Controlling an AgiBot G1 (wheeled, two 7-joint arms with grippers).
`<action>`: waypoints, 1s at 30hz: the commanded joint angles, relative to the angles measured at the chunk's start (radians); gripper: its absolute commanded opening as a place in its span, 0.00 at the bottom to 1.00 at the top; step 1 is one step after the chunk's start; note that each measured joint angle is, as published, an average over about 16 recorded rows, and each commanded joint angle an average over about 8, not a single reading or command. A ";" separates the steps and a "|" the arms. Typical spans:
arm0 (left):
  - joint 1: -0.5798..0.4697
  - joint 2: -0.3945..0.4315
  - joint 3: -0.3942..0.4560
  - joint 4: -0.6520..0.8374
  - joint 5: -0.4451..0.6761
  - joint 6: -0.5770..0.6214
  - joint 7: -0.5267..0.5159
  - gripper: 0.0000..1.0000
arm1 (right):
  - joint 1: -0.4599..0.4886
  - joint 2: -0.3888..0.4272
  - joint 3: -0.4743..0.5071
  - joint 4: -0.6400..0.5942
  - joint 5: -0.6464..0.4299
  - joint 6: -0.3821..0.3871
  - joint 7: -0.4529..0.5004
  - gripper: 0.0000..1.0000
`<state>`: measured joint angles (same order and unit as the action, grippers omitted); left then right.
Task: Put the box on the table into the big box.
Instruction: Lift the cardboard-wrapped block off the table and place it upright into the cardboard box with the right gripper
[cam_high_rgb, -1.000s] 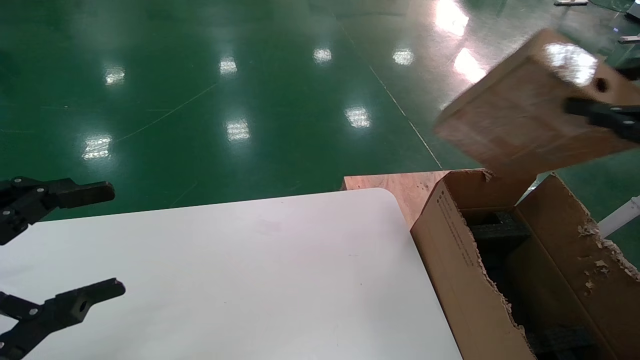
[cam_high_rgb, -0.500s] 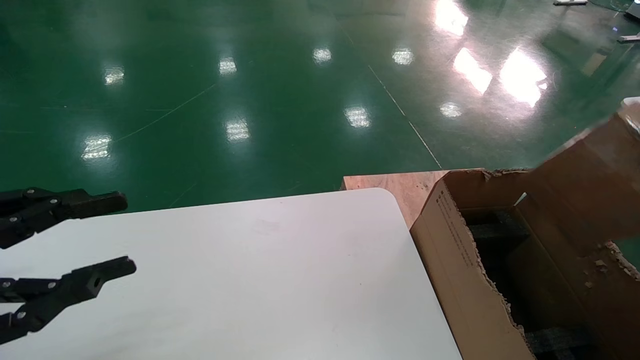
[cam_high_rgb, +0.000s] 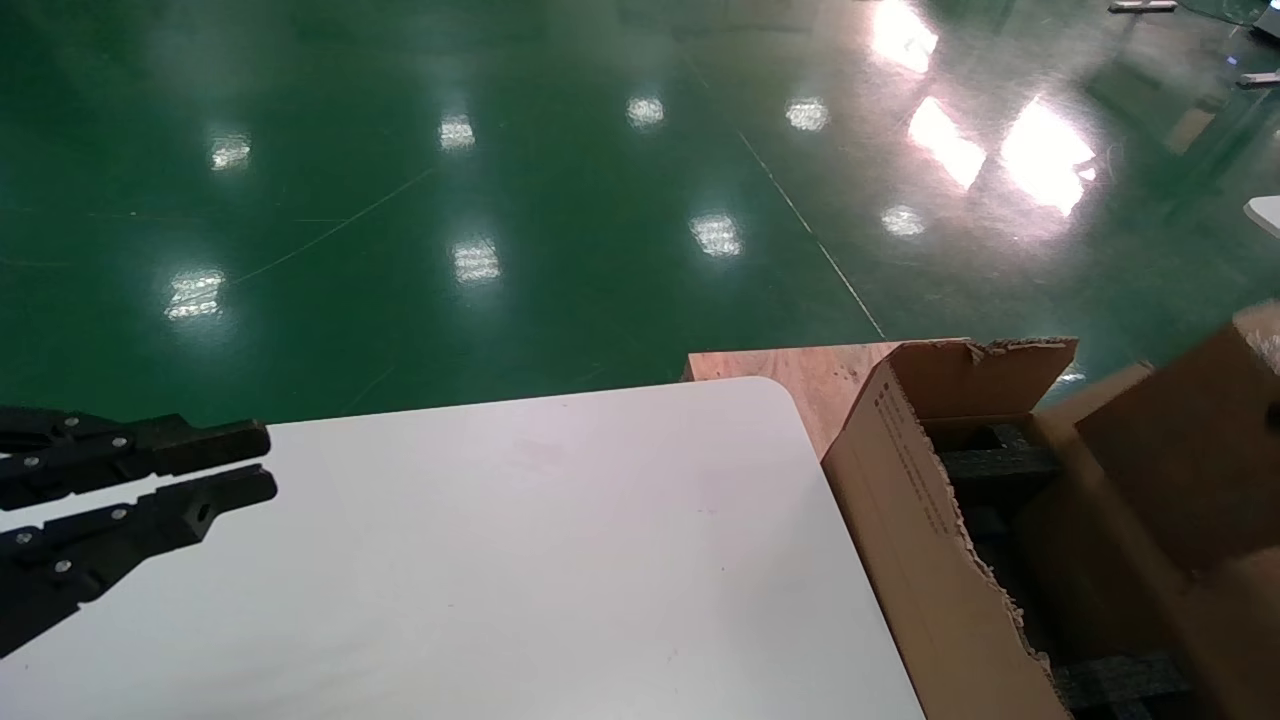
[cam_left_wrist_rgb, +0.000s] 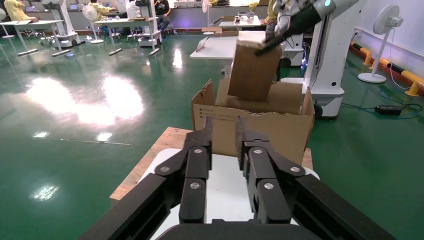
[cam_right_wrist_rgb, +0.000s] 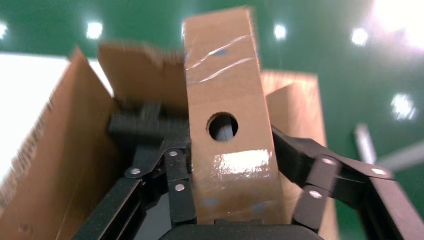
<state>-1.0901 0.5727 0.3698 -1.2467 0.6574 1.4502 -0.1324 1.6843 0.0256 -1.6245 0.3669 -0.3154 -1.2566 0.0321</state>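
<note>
Box (cam_right_wrist_rgb: 227, 125) — small, brown, taped, with a round hole in one face — is clamped between the right gripper's (cam_right_wrist_rgb: 231, 192) fingers, tilted over the open top of the big box (cam_high_rgb: 925, 540), at about 3 o'clock in the head view. Left gripper (cam_high_rgb: 225, 465) hangs above the table (cam_high_rgb: 520, 560) at 9 o'clock — fingers nearly closed, holding nothing.

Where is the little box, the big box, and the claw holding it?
the box (cam_right_wrist_rgb: 227, 95), right wrist view, taped face.
the big box (cam_high_rgb: 905, 500), head view, printed side wall.
right gripper (cam_right_wrist_rgb: 232, 187), right wrist view, between fingertips.
</note>
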 joint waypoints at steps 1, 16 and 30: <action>0.000 0.000 0.000 0.000 0.000 0.000 0.000 0.00 | -0.029 -0.016 -0.053 -0.004 0.040 0.021 0.030 0.00; 0.000 0.000 0.000 0.000 0.000 0.000 0.000 0.00 | -0.179 -0.018 -0.198 0.157 0.477 0.175 -0.102 0.00; 0.000 0.000 0.000 0.000 0.000 0.000 0.000 0.00 | -0.256 0.065 -0.324 0.340 0.724 0.270 -0.275 0.00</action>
<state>-1.0902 0.5726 0.3699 -1.2467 0.6573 1.4501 -0.1323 1.4317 0.0907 -1.9441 0.7027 0.3994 -0.9899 -0.2403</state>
